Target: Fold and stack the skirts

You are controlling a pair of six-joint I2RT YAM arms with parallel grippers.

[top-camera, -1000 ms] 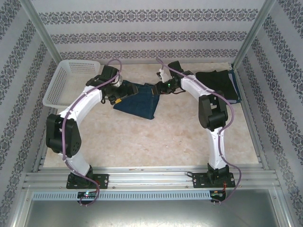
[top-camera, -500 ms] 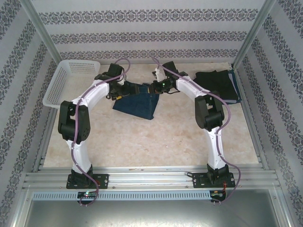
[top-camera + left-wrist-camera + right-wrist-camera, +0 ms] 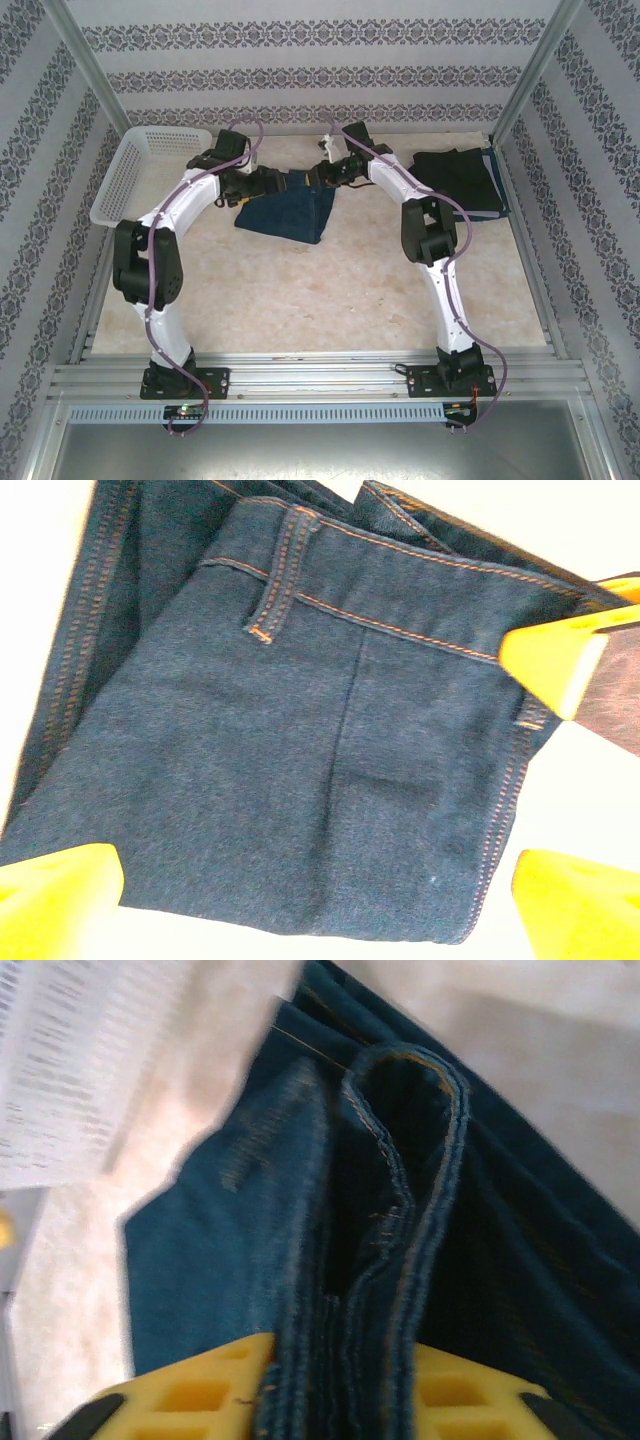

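Observation:
A dark blue denim skirt [image 3: 283, 212] lies partly folded on the table at back centre. My right gripper [image 3: 322, 176] is at its far right corner; in the right wrist view the yellow fingers [image 3: 190, 1400] have a bunched waistband edge [image 3: 340, 1360] between them and are opening. My left gripper [image 3: 262, 186] hovers open over the skirt's far left part. In the left wrist view its pads [image 3: 55, 900] straddle the denim [image 3: 300, 740], with the belt loop [image 3: 275, 575] ahead. A folded black skirt [image 3: 455, 176] lies at back right.
A white lattice basket [image 3: 140, 172] stands at the back left by the wall. Patterned walls and metal posts [image 3: 525, 75] close in the table on three sides. Bare marble tabletop [image 3: 320, 300] stretches between the skirt and the arm bases.
Both grippers have moved toward the back wall. The right one has shifted left along the skirt's far edge, and the denim's top edge has been drawn back with it.

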